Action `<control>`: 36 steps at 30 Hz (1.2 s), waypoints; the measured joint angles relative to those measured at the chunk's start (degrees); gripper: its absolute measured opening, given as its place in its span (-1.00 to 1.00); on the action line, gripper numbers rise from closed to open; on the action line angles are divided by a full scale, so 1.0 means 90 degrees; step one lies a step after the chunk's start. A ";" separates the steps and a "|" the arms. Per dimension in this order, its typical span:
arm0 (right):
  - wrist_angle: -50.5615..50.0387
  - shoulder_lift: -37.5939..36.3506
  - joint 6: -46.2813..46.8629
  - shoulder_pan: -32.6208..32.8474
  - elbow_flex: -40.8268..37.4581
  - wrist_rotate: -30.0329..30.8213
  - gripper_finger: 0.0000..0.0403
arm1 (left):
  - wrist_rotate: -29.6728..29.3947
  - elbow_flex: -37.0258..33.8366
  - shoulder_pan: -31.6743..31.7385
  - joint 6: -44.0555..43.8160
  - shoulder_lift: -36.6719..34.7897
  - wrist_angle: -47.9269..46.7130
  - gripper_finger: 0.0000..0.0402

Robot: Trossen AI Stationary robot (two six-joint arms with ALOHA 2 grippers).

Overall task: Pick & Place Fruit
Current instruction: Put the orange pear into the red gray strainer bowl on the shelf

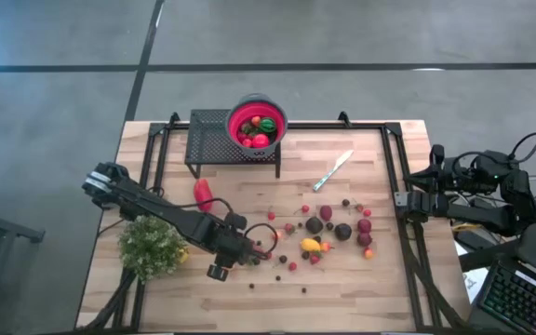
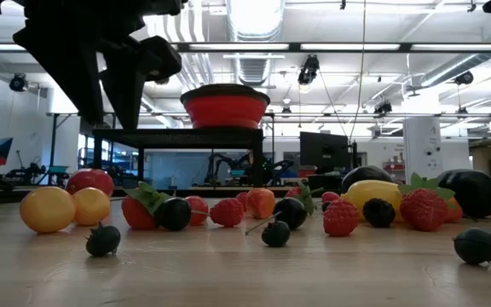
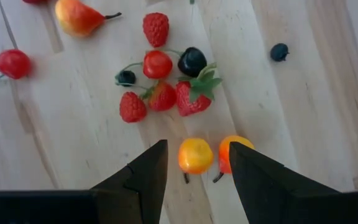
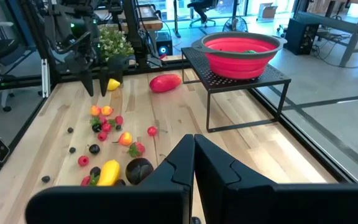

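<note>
Wooden worktop [image 1: 361, 279] strewn with small fruit [image 1: 328, 226]. Left hand [image 3: 194, 171] open, hovering just above two orange fruits [image 3: 195, 155]. Right hand [image 4: 193, 163] closed, empty, well apart at the edge.

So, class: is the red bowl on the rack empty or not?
Not empty: the red bowl on the black rack holds red and green fruit.
</note>
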 joint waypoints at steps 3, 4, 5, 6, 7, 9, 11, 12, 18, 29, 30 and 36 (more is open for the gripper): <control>0.0002 0.0000 0.0006 0.0002 -0.0002 0.0002 -0.96 | -0.0001 0.0000 -0.0001 0.0000 0.0000 -0.0002 -0.12; 0.0002 0.0000 0.0004 0.0002 -0.0001 0.0001 -0.96 | -0.0001 0.0000 0.0001 0.0000 0.0000 -0.0001 -0.12; 0.0000 -0.0002 -0.0005 0.0002 0.0000 0.0000 -0.96 | -0.0002 0.0000 -0.0001 0.0000 0.0000 0.0001 -0.12; 0.0001 0.0000 -0.0006 0.0001 0.0000 0.0001 -0.96 | -0.0002 0.0000 -0.0001 -0.0005 0.0000 0.0005 -0.12; 0.0000 0.0000 0.0002 0.0002 0.0000 0.0002 -0.96 | -0.0005 0.0000 -0.0001 -0.0062 0.0000 0.0006 -0.12; 0.0000 0.0000 0.0002 0.0002 -0.0001 0.0001 -0.96 | -0.0009 0.0000 0.0002 -0.0242 0.0000 0.0010 -0.12; -0.0001 0.0000 -0.0002 0.0001 -0.0001 0.0000 -0.96 | -0.0032 0.0000 0.0004 -0.0412 0.0000 0.0015 -0.12; 0.0000 0.0000 0.0006 0.0001 0.0000 0.0001 -0.96 | -0.0032 0.0000 0.0011 -0.0444 0.0000 0.0017 -0.12; 0.0002 0.0000 0.0006 0.0000 0.0000 0.0000 -0.96 | -0.0019 0.0000 0.0011 -0.0601 0.0000 0.0018 0.06; 0.0000 0.0000 -0.0006 0.0002 0.0000 0.0000 -0.96 | 0.0112 -0.0002 -0.0007 -0.0140 0.0000 0.0023 0.23; -0.0001 0.0000 -0.0002 0.0000 0.0000 0.0001 -0.96 | 0.0150 -0.0002 -0.0027 -0.0138 0.0000 0.0025 0.23; 0.0001 0.0000 0.0006 0.0000 0.0000 0.0000 -0.96 | 0.0168 -0.0002 -0.0224 0.0011 0.0000 0.0025 0.23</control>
